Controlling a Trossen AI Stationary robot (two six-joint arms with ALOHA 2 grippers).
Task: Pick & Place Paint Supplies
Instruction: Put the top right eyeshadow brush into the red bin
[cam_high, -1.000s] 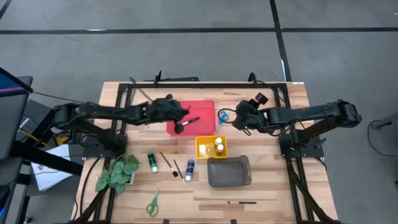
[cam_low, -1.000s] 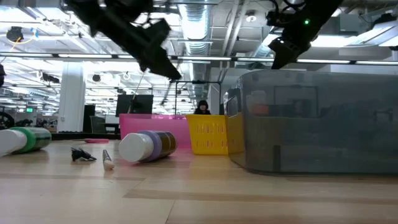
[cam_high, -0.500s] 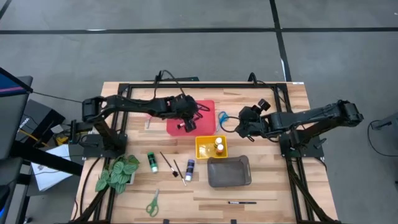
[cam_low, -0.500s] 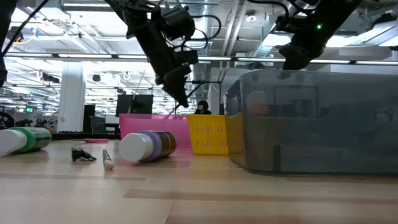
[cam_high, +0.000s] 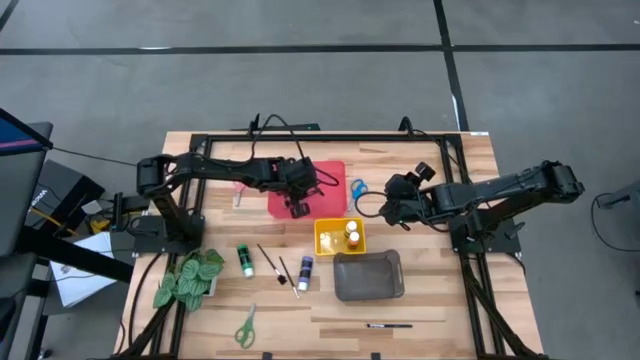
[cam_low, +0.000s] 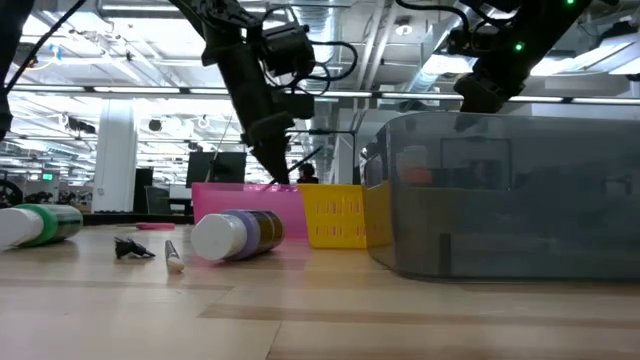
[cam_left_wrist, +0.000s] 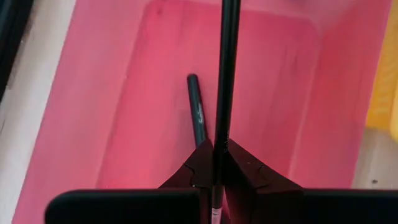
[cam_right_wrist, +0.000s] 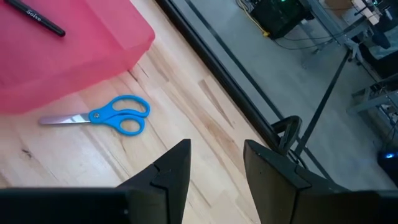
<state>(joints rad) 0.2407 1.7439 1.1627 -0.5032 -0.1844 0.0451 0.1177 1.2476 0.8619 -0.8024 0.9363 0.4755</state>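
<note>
Left gripper (cam_left_wrist: 214, 177): clamped on a paintbrush (cam_left_wrist: 225, 81), held over the red tray (cam_left_wrist: 124, 93) (one marker (cam_left_wrist: 196, 118) already inside); right gripper (cam_right_wrist: 214, 163): fingers apart, empty, near the blue scissors (cam_right_wrist: 102, 117). Risk: a high release could bounce the paintbrush over the tray wall.

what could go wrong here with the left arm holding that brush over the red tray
The left gripper pinches a paintbrush near one end above the red tray; released carelessly, it might tip across the marker already lying inside or over the rim. The right gripper hangs open near the blue scissors, so the arms may crowd each other.
</note>
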